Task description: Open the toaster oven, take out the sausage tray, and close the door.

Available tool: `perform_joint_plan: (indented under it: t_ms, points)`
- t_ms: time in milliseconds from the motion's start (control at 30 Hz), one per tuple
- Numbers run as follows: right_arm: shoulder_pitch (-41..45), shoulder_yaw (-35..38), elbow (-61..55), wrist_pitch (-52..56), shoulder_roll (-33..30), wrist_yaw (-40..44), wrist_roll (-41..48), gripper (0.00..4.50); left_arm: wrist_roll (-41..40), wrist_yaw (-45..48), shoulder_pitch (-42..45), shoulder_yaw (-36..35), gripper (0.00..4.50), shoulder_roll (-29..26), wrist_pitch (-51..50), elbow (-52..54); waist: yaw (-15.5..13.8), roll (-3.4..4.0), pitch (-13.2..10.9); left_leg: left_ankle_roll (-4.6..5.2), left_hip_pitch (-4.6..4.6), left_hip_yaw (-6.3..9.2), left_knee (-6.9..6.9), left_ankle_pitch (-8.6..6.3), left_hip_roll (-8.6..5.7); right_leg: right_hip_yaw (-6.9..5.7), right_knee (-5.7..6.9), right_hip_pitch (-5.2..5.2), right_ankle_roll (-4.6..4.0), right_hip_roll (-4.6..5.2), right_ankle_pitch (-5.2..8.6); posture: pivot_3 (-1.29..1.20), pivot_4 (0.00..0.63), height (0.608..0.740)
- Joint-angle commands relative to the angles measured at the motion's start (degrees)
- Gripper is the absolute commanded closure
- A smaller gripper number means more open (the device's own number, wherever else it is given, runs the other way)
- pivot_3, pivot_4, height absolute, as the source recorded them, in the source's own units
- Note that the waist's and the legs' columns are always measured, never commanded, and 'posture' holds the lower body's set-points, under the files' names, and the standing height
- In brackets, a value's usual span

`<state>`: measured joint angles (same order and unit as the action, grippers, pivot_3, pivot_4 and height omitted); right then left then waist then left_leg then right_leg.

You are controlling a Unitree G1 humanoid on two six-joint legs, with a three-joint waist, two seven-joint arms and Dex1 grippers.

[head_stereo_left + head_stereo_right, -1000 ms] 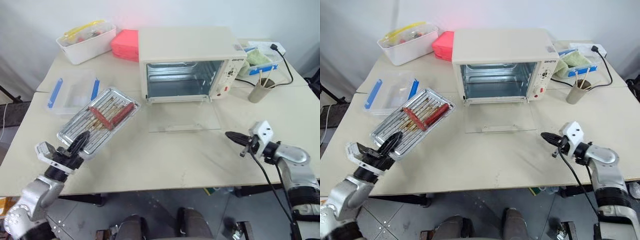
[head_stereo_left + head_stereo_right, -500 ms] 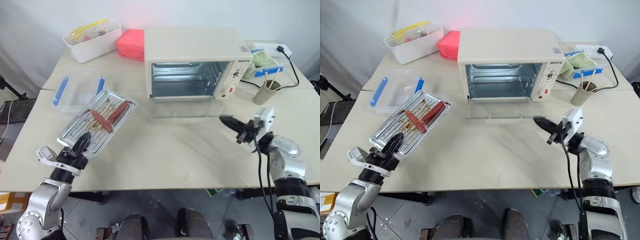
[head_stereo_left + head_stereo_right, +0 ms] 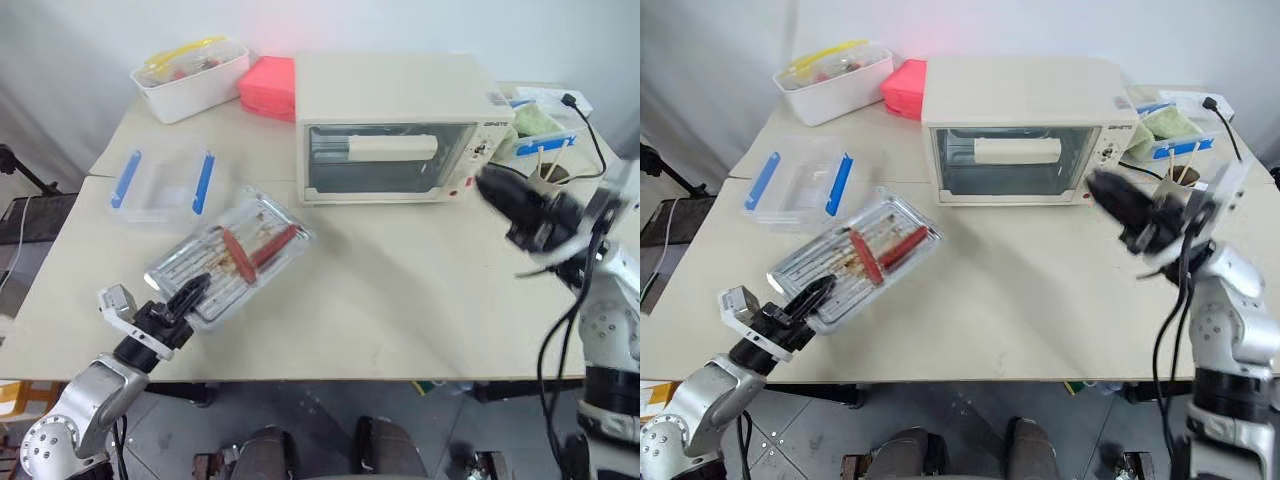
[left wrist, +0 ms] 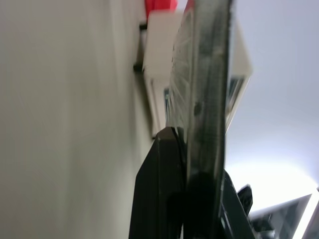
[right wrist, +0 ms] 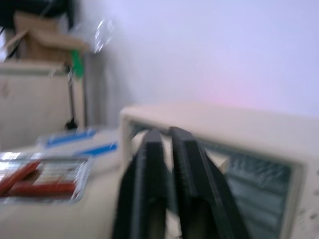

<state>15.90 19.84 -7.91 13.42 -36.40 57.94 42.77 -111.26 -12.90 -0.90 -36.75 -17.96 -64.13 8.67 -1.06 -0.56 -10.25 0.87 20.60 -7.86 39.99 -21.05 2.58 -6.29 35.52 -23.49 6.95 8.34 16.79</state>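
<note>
The clear glass door with its cream bar handle, flat on the table a second ago, now stands shut on the boxy cream-white toaster oven at upper centre. The right gripper has risen beside the oven's control panel; its wrist view shows the fingers slightly parted, holding nothing. The left gripper still clamps the shallow silver sausage tray at lower left; its wrist view shows the tray edge-on

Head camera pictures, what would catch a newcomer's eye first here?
Probably the sausage tray, silver with red sausages, held by its near corner in the left hand over the table's front left. Next, the cream toaster oven at the back, its glass door shut, with the right hand raised in front of its control panel. A bright pink box sits just left of the oven.
</note>
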Motion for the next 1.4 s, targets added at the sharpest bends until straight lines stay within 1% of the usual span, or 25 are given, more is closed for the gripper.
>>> perform_joint_plan:
  t_ms: [33,67,100,133,233,300,367,400,533,600,800,933,1033,1133,1233,1300,1333,1367,1400]
  points:
    - [-10.19,0.11,-7.74,-6.97,-2.5,8.42,-3.97,2.63,-1.74,5.19,-0.28,5.5,4.5,-6.52,-5.93,-2.33,-0.35,0.0,0.0,0.01,-0.01,-0.02,0.0,0.0,0.01,0.01,-0.01,0.0,0.0,-0.01,0.0,0.0,0.15,0.74]
    - [-17.97,0.65,-11.17,-10.09,-2.66,12.11,-5.35,2.3,-1.74,6.9,1.36,8.83,4.5,-9.74,-8.52,-4.45,-0.64,0.0,0.0,0.0,0.0,-0.01,0.0,0.0,0.0,-0.01,-0.03,0.01,0.0,-0.03,0.0,0.0,0.15,0.74]
    - [-23.77,1.74,-13.81,-10.64,-2.51,13.58,-5.12,1.97,-1.74,8.09,3.27,11.3,4.5,-11.95,-10.07,-6.65,-0.75,0.03,0.01,-0.01,0.0,0.0,0.0,-0.01,0.02,-0.03,-0.04,0.01,0.0,-0.06,0.0,0.0,0.15,0.74]
    - [-27.5,2.43,-15.46,-10.89,-2.48,14.26,-4.75,1.64,-1.74,9.16,4.65,13.01,4.5,-13.48,-10.84,-8.26,-0.95,0.08,0.03,-0.02,0.01,0.0,-0.02,-0.01,0.01,-0.02,-0.06,0.03,-0.01,-0.08,0.01,0.0,0.15,0.74]
    - [-31.33,4.32,-16.34,-12.22,-2.85,13.69,-4.76,0.72,-1.74,11.02,9.56,18.73,4.5,-17.69,-12.98,-13.02,-0.24,0.04,0.04,-0.03,-0.03,-0.06,0.07,-0.01,0.0,0.1,-0.07,0.06,0.05,-0.08,-0.04,0.0,0.15,0.74]
    - [-32.18,5.35,-16.52,-12.24,-2.64,12.5,-4.65,0.04,-1.74,11.91,12.02,21.75,4.5,-19.49,-13.72,-15.4,0.53,-0.04,0.08,-0.03,-0.3,-0.31,0.07,-0.01,0.05,0.3,-0.09,0.15,0.03,-0.08,-0.15,0.0,0.15,0.74]
    - [-33.0,7.06,-16.22,-11.87,-2.51,10.95,-5.0,0.04,0.76,13.57,16.8,26.0,4.5,-19.58,-15.36,-18.99,0.73,-0.01,0.08,-0.12,-0.4,-0.31,0.02,-0.04,0.11,0.31,-0.08,0.16,-0.09,-0.09,-0.08,0.0,0.15,0.74]
    - [-33.49,7.92,-15.95,-11.59,-2.55,10.21,-5.17,0.04,3.37,14.6,19.77,28.02,4.5,-18.68,-15.95,-20.9,0.71,0.01,0.08,-0.15,-0.38,-0.3,-0.03,-0.03,0.11,0.3,-0.05,0.08,-0.14,-0.09,-0.04,0.0,0.15,0.74]
    - [-35.16,10.18,-15.27,-10.51,-3.33,8.72,-5.51,0.04,12.67,18.27,29.06,32.27,4.5,-14.08,-16.36,-28.27,-0.53,0.01,0.08,-0.2,-0.26,-0.38,-0.07,0.01,0.13,0.28,0.03,0.01,-0.16,-0.27,-0.03,0.0,0.15,0.74]
    - [-36.01,11.92,-14.79,-10.15,-3.72,7.8,-5.54,0.04,18.98,21.67,34.16,34.37,4.5,-10.8,-15.94,-32.42,-0.85,0.02,0.09,-0.17,-0.24,-0.51,-0.02,0.01,0.09,0.28,-0.02,0.09,-0.14,-0.27,-0.04,0.0,0.15,0.74]
    - [-37.66,15.6,-15.71,-8.53,-4.16,4.86,-4.99,0.04,35.03,29.85,44.93,37.3,4.5,-3.2,-13.69,-43.53,-1.25,0.06,0.12,-0.13,-0.19,-0.57,0.03,0.03,0.05,0.27,-0.42,0.17,-0.01,-0.29,-0.11,0.0,0.15,0.74]
    - [-38.55,16.24,-17.32,-7.43,-4.03,3.43,-4.73,0.04,43.96,33.66,49.43,37.54,4.5,-0.07,-12.53,-49.09,-1.69,0.1,0.14,-0.13,-0.19,-0.56,0.03,0.03,0.05,0.27,-0.45,0.18,0.01,-0.27,-0.12,0.0,0.15,0.74]
    - [-38.83,16.41,-17.93,-6.97,-3.9,2.68,-4.63,0.04,48.24,36.23,51.15,36.32,4.5,1.19,-12.63,-50.87,-1.94,0.12,0.15,-0.11,-0.21,-0.53,0.05,0.04,0.05,0.26,-0.48,0.25,0.05,-0.25,-0.15,0.0,0.15,0.74]
    - [-39.09,16.4,-18.14,-6.81,-3.85,2.36,-4.64,0.0,51.96,39.24,51.51,35.95,3.93,1.22,-12.73,-49.61,-1.9,0.12,0.16,-0.1,-0.21,-0.49,0.05,0.04,0.05,0.26,-0.48,0.25,0.06,-0.24,-0.15,0.0,0.15,0.74]
    - [-39.51,16.15,-17.15,-7.63,-3.57,3.01,-5.07,0.0,54.29,41.83,50.49,35.06,3.05,-0.51,-13.44,-46.33,-1.61,0.1,0.14,-0.09,-0.2,-0.47,0.03,0.04,0.06,0.26,-0.48,0.21,0.06,-0.25,-0.15,0.0,0.15,0.74]
    - [-39.46,15.65,-15.84,-8.56,-3.33,3.75,-5.55,0.0,55.67,44.38,48.99,34.78,2.44,-3.31,-13.8,-43.27,-1.22,0.1,0.14,-0.1,-0.16,-0.47,-0.02,0.04,0.09,0.27,-0.43,0.14,0.06,-0.27,-0.15,0.0,0.15,0.74]
    - [-39.29,15.39,-15.16,-8.91,-3.28,4.11,-5.69,0.0,55.84,45.75,47.73,33.89,2.11,-5.55,-13.75,-41.07,-0.76,0.09,0.14,-0.1,-0.14,-0.47,-0.04,0.04,0.11,0.27,-0.38,0.11,0.06,-0.3,-0.15,0.0,0.15,0.74]
    - [-39.02,15.16,-14.47,-9.16,-3.32,4.48,-5.77,0.0,56.71,48.78,45.52,34.75,1.81,-8.79,-12.51,-36.64,-0.3,0.07,0.12,-0.1,-0.14,-0.47,-0.06,0.04,0.13,0.27,-0.29,0.1,0.05,-0.33,-0.15,0.0,0.15,0.74]
    - [-38.82,15.01,-13.98,-9.36,-3.34,4.76,-5.84,0.0,57.46,51.03,43.93,35.48,1.51,-10.92,-11.49,-33.49,0.49,0.03,0.1,-0.11,-0.13,-0.47,-0.07,0.04,0.16,0.28,-0.28,0.06,0.05,-0.36,-0.15,0.0,0.15,0.74]
